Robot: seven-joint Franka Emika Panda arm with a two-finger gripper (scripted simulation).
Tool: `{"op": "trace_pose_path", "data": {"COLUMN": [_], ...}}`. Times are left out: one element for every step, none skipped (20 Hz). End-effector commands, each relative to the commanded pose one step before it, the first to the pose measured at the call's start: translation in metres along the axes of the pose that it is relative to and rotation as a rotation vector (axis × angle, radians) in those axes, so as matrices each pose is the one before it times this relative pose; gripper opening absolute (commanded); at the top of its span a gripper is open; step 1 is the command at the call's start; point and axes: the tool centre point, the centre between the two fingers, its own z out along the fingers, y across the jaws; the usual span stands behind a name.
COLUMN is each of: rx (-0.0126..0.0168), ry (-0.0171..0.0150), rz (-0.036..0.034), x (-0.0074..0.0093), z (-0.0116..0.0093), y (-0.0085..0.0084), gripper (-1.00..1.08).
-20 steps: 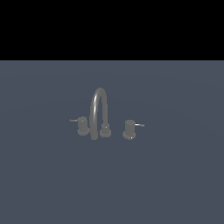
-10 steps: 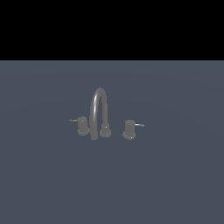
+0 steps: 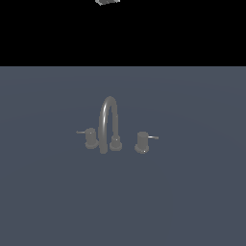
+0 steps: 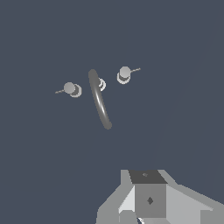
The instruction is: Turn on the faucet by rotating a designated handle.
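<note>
Overhead, the end effector [image 3: 106,2] hangs high above the desk [image 3: 192,202], well apart from the faucet [image 3: 109,125]; whether its jaws are open, I cannot tell. Its handle [image 3: 142,142] stands at the exterior view's right, lever pointing rightward.

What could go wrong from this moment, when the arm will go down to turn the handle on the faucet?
1. The two knobs look alike: the handle has its lever toward the exterior view's right, the twin knob toward the left. The arm may go to the wrong one.
2. The arched spout rises above both knobs, so a descent could hit it.
3. The lever is thin, so the gripper, far above, might slip off it.
</note>
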Motion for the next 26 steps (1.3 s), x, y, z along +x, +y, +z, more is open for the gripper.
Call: {"op": "trace_pose_path", "data": {"rx": [0.00110,0.00024,0.00024,0.00025,0.00025,0.00025,0.00025,0.00026,0.00025,0.00025,0.00025,0.00024,0.00023,0.00022,0.00021,0.00019,0.00017,0.00016,0.00013,0.00011,0.00009,0.00006,0.00004,0.00001,-0.00002,-0.00005], "ry": [0.00065,0.00014,0.00013,0.00013,0.00013,0.00012,0.00012,0.00012,0.00012,0.00012,0.00012,0.00012,0.00013,0.00013,0.00014,0.00015,0.00016,0.00017,0.00019,0.00020,0.00022,0.00025,0.00027,0.00030,0.00033,0.00036], "rz": [0.06848,0.02675,0.02673,0.02671,0.02666,0.02660,0.02654,0.02647,0.02637,0.02626,0.02616,0.02603,0.02591,0.02579,0.02565,0.02553,0.02540,0.02529,0.02519,0.02510,0.02503,0.02498,0.02496,0.02498,0.02502,0.02511], "x": [0.01071,0.00430,0.00431,0.00431,0.00431,0.00431,0.00431,0.00431,0.00430,0.00429,0.00429,0.00427,0.00426,0.00425,0.00424,0.00423,0.00422,0.00421,0.00420,0.00420,0.00420,0.00420,0.00421,0.00423,0.00425,0.00428], "z": [0.01679,0.00659,0.00659,0.00658,0.00657,0.00656,0.00654,0.00652,0.00649,0.00647,0.00644,0.00641,0.00637,0.00634,0.00630,0.00627,0.00624,0.00621,0.00618,0.00615,0.00613,0.00612,0.00611,0.00611,0.00612,0.00614], "y": [-0.00554,-0.00225,-0.00226,-0.00225,-0.00226,-0.00226,-0.00225,-0.00224,-0.00224,-0.00223,-0.00222,-0.00221,-0.00220,-0.00219,-0.00218,-0.00216,-0.00215,-0.00214,-0.00212,-0.00211,-0.00210,-0.00209,-0.00209,-0.00208,-0.00208,-0.00208], "gripper": [-1.00,-1.00,-1.00,-1.00,-1.00,-1.00,-1.00,-1.00,-1.00,-1.00,-1.00,-1.00,-1.00,-1.00,-1.00,-1.00,-1.00,-1.00,-1.00,-1.00,-1.00,-1.00,-1.00,-1.00,-1.00,-1.00]}}
